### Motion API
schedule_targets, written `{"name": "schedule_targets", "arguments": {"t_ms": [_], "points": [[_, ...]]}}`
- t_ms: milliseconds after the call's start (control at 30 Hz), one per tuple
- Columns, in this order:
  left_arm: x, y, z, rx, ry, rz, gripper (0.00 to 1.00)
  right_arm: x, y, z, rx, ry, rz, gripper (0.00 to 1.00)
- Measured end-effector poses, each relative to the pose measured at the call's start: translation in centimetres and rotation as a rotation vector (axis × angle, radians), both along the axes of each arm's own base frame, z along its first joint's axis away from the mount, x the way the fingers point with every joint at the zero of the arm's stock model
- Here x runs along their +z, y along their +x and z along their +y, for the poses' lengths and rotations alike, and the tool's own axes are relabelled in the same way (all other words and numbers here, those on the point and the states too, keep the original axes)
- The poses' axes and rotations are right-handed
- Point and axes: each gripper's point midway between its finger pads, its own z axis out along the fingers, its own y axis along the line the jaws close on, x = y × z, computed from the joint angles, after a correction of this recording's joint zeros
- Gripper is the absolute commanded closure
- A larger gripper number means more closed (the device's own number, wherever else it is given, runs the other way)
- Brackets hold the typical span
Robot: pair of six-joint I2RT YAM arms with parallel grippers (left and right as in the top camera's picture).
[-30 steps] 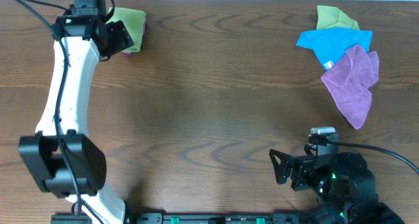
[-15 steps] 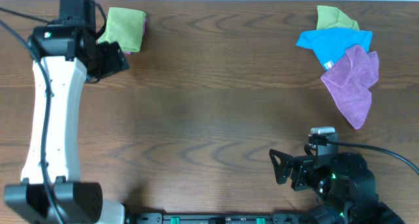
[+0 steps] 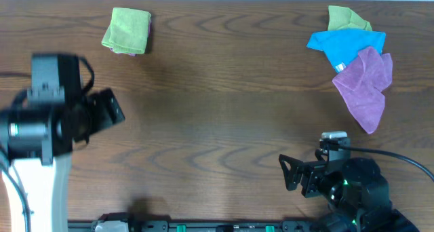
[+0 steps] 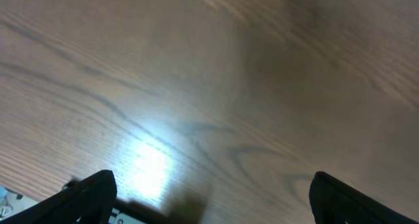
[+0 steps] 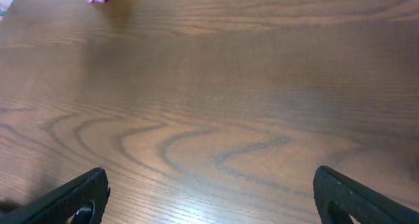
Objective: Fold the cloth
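1. Brown wood-grain desk (image 3: 217, 96) carries everything. The folded green cloth (image 3: 127, 30) lies flat near its far left corner, with a pinkish edge peeping from under its near side.
2. Well apart from it, at the far right, three loose cloths lie heaped. A crumpled green cloth (image 3: 347, 18) is farthest back, a blue cloth (image 3: 344, 45) overlaps it, and a purple cloth (image 3: 367, 83) laps over the blue one's near edge.
3. My left pincer (image 3: 108, 113) hangs over the left side of the desk, nearer to me than the folded green cloth and clear of it. From above it is blurred.
4. My left wrist camera shows more: the fingertips (image 4: 88, 194) sit at the bottom corners, spread wide, with only wood grain and a patch of glare between them.
5. My right pincer (image 3: 290, 174) hangs high at the near right, jaws wide and holding nothing.
6. My right wrist camera catches the folded green cloth at its top left edge, far across the desk. Only the overhead camera shows the heap.
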Motion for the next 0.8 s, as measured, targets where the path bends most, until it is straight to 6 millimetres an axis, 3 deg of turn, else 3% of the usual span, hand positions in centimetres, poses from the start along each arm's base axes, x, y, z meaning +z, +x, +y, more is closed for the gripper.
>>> {"name": "schedule_targets", "arguments": {"t_ms": [133,800], "points": [[-2.2,-2.0,-0.1,-0.003,0.002,-0.021,0.05,-0.1,0.0,0.0,0.000,0.000,0.002,0.01],[-12.4,-5.6,-0.2,-0.036,0.033,-0.393,0.05,-0.1,0.0,0.0,0.000,0.000,0.002,0.01]]}}
